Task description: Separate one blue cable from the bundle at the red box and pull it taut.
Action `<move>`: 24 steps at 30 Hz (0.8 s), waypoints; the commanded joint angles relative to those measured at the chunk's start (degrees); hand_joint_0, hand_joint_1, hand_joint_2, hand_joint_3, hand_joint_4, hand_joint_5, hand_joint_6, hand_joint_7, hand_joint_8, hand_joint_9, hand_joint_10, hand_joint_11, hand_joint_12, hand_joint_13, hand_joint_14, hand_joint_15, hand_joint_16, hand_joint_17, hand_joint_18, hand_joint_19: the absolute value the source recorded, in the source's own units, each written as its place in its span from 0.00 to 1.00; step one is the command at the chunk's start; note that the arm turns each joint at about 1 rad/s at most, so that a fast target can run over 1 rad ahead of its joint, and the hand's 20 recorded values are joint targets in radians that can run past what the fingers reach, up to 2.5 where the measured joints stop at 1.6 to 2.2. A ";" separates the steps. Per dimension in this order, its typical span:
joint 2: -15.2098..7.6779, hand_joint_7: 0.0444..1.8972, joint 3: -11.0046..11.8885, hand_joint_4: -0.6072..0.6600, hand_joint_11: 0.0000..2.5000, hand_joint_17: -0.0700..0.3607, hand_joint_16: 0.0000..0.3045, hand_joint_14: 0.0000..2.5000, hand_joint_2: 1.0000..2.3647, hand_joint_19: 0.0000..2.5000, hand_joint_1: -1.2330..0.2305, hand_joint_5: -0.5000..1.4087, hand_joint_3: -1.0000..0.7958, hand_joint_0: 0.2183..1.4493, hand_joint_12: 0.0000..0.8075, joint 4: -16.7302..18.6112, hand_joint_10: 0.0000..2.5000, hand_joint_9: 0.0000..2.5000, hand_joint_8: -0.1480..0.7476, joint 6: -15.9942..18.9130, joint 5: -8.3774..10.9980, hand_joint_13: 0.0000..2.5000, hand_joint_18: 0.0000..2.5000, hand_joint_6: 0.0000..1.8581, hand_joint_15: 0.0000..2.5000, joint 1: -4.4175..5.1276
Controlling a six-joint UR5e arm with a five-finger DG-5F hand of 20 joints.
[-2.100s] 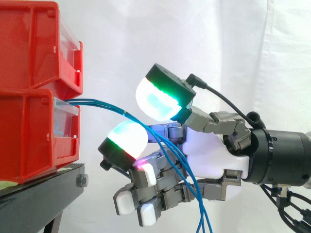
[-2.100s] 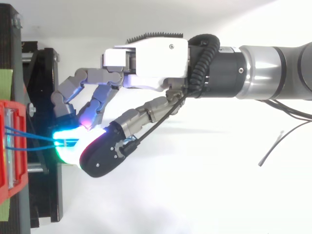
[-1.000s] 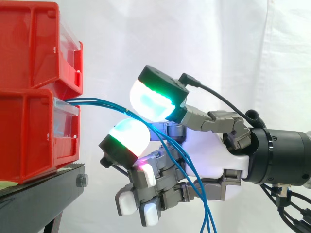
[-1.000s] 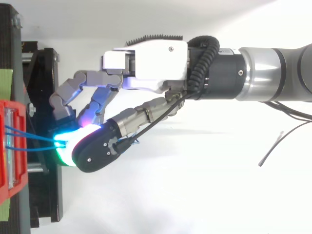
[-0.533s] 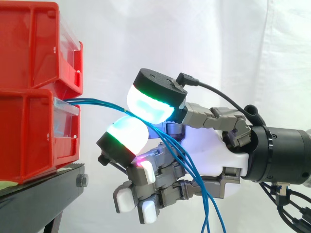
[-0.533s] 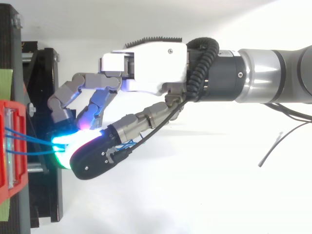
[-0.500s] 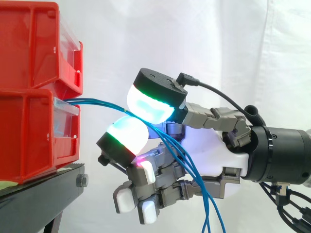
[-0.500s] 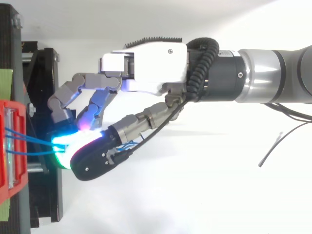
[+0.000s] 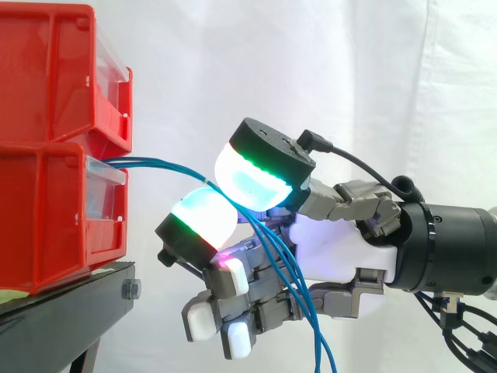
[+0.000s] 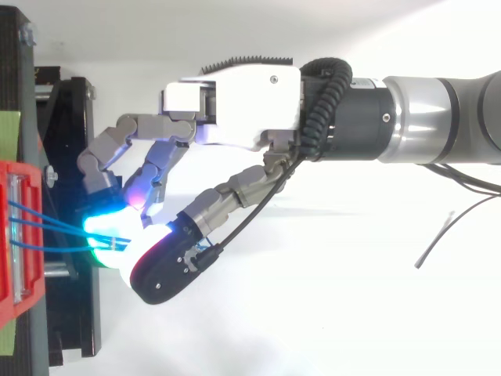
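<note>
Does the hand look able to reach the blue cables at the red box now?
Likely yes: the hand sits among the blue cables beside the red box, with nothing between them; the strands run close together.

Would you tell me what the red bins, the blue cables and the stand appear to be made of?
The red bins: likely glossy moulded plastic, with rounded rims. The blue cables: smooth plastic-looking sheath, bending softly. The stand: probably metal, matte black, with a bolt at its edge.
</note>
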 commanded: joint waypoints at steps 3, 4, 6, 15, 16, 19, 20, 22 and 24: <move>0.00 0.62 0.08 0.55 0.38 0.41 0.16 0.01 0.00 0.30 0.26 0.18 0.28 0.37 0.41 0.00 0.01 0.40 0.47 -0.06 0.00 0.35 0.32 0.48 0.23 0.00; 0.00 0.61 0.17 0.55 0.38 0.41 0.16 0.01 0.00 0.30 0.27 0.18 0.28 0.36 0.42 0.00 0.01 0.40 0.46 -0.06 0.00 0.35 0.32 0.48 0.23 0.09; 0.00 0.61 0.08 0.56 0.38 0.41 0.16 0.01 0.00 0.31 0.32 0.18 0.28 0.34 0.42 0.00 0.01 0.41 0.47 -0.06 0.00 0.35 0.32 0.48 0.23 0.18; 0.00 0.58 0.17 0.58 0.37 0.42 0.16 0.01 0.00 0.32 0.51 0.19 0.28 0.28 0.44 -0.35 0.01 0.42 0.48 -0.06 0.26 0.36 0.32 0.46 0.23 0.18; 0.00 0.59 0.17 0.58 0.37 0.43 0.17 0.01 0.00 0.32 0.52 0.19 0.28 0.27 0.45 -0.35 0.01 0.42 0.49 -0.06 0.26 0.36 0.32 0.46 0.23 0.18; 0.00 0.58 0.17 0.59 0.37 0.44 0.18 0.01 0.00 0.33 0.54 0.19 0.28 0.24 0.46 -0.26 0.01 0.43 0.50 -0.06 0.26 0.36 0.32 0.46 0.24 0.18; 0.00 0.58 0.17 0.59 0.37 0.45 0.18 0.01 0.00 0.32 0.53 0.19 0.28 0.23 0.46 -0.35 0.01 0.43 0.51 -0.06 0.26 0.36 0.33 0.46 0.23 0.18; 0.00 0.57 0.17 0.60 0.37 0.46 0.19 0.01 0.00 0.32 0.49 0.19 0.28 0.21 0.48 -0.53 0.01 0.43 0.51 -0.06 0.26 0.36 0.33 0.46 0.23 0.26; 0.00 0.58 0.17 0.60 0.37 0.47 0.19 0.01 0.00 0.32 0.45 0.19 0.28 0.20 0.48 -0.53 0.01 0.43 0.52 0.03 0.35 0.36 0.34 0.46 0.23 0.26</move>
